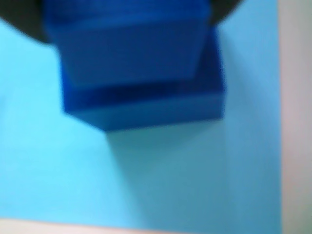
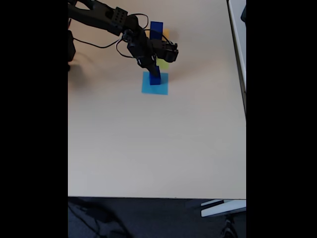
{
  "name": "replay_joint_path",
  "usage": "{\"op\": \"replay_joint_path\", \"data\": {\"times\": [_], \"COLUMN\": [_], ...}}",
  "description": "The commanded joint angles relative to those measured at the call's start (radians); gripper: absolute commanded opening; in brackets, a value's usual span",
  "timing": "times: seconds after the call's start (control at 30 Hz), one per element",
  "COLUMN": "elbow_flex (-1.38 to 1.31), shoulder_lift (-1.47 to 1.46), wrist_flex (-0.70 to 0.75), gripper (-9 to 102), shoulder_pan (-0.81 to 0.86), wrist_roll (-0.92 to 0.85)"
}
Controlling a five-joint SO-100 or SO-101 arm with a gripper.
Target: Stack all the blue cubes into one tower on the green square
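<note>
The hand (image 2: 154,67) is closed on the upper cube (image 1: 129,48). In the wrist view its dark fingers (image 1: 24,19) press in from both sides of that cube near the top of the picture, though the blur leaves the contact a little soft. The cube sits just over, or on, a wider lower cube (image 1: 146,109), which rests on the light-blue square (image 1: 58,175). I judge the hand is gripping the smaller block there to set it down on the lower one, though this pair stands on the wrong sheet. The green square (image 2: 164,63) lies just beside it, toward the far edge of the desk (image 2: 148,148) and half hidden under the arm (image 2: 106,17). A third cube (image 2: 156,29) stands farther back still, with a sliver of orange square (image 2: 166,33) showing at its side. That makes three blue cubes, three coloured squares, one of each colour, and no cube on the green one yet, while the tower is being built on the light-blue one.
</note>
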Motion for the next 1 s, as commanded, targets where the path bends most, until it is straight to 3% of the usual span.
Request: {"op": "replay_joint_path", "data": {"times": [0.0, 0.97], "elbow_flex": [-0.005, 0.011], "shoulder_lift": [0.086, 0.092], "wrist_flex": [-0.025, -0.043], "gripper": [8, 17], "shoulder_pan": [-0.014, -0.012], "wrist_roll": [0.002, 0.0]}}
